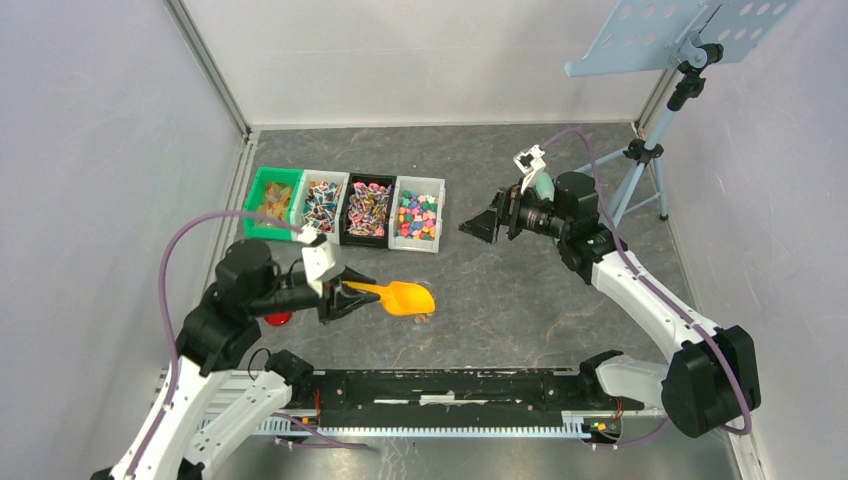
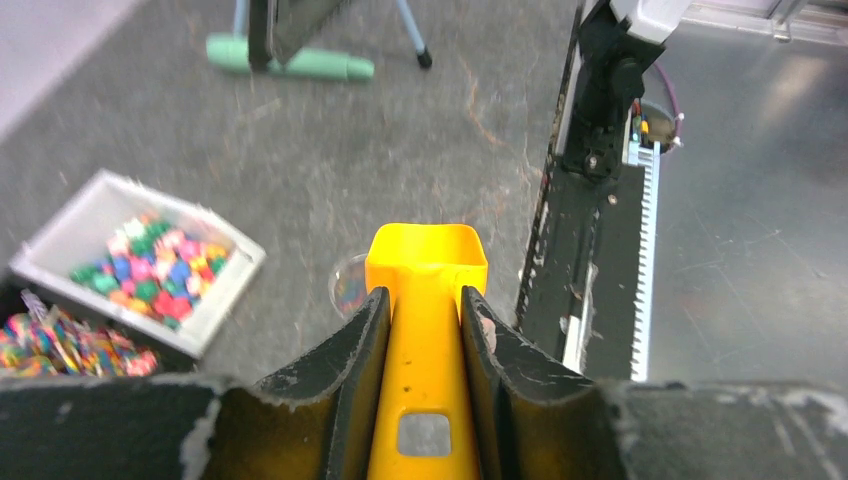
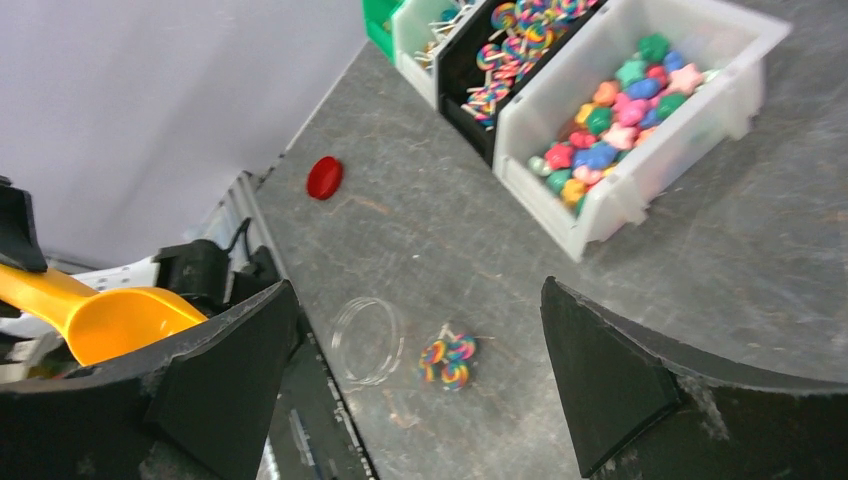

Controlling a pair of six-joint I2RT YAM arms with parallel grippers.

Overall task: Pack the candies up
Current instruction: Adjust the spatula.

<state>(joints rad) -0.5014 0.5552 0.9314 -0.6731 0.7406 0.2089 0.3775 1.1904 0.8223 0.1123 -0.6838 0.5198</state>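
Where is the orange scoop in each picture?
Top external: the orange scoop lies left of centre, nearer the row of bins than the arms' bases.
Left wrist: bottom centre, clamped in the left gripper.
Right wrist: far left edge.
Shared landmark: the white bin at the row's right end shows in all three.

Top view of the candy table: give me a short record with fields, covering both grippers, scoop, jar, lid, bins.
left gripper: shut on the orange scoop by its handle
right gripper: open, holding nothing
orange scoop: held above the table, bowl near the jar
jar: clear, uncapped, on the table
red lid: on the table, apart from the jar
loose candies: a few swirled ones beside the jar
bins: four in a row, filled with candies
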